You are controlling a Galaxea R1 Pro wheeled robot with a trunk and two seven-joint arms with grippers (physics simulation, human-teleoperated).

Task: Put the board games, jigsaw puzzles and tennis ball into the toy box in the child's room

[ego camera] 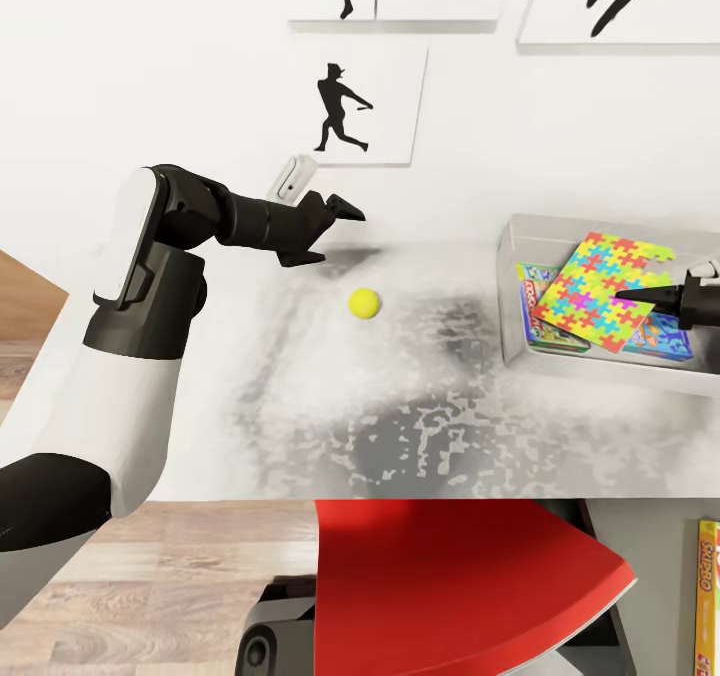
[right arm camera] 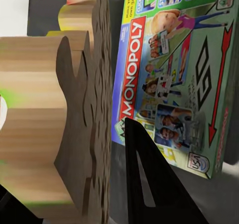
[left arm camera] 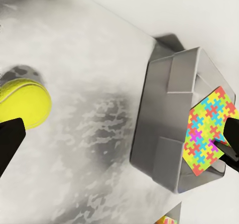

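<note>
White wall with batter silhouettes behind, mottled grey tabletop in front, and the left hand hovers with its fingers spread, just beyond the tennis ball and above it, gripping nothing. Out from there, the ball sits alone on the open surface, well apart from the toy box at the far right. Over that box the right hand is pinching a jigsaw puzzle, the sheet tilted across the box's inside with a Monopoly board game lying flat beneath it. Near the red chair, a Skip-Bo box peeks in low at the right edge, away from the box. The risk, as I read it: the ball is round and free, so a nudge from one finger could send it rolling off the tabletop, and the puzzle, let go while tilted, might prop on the box's rim.
</note>
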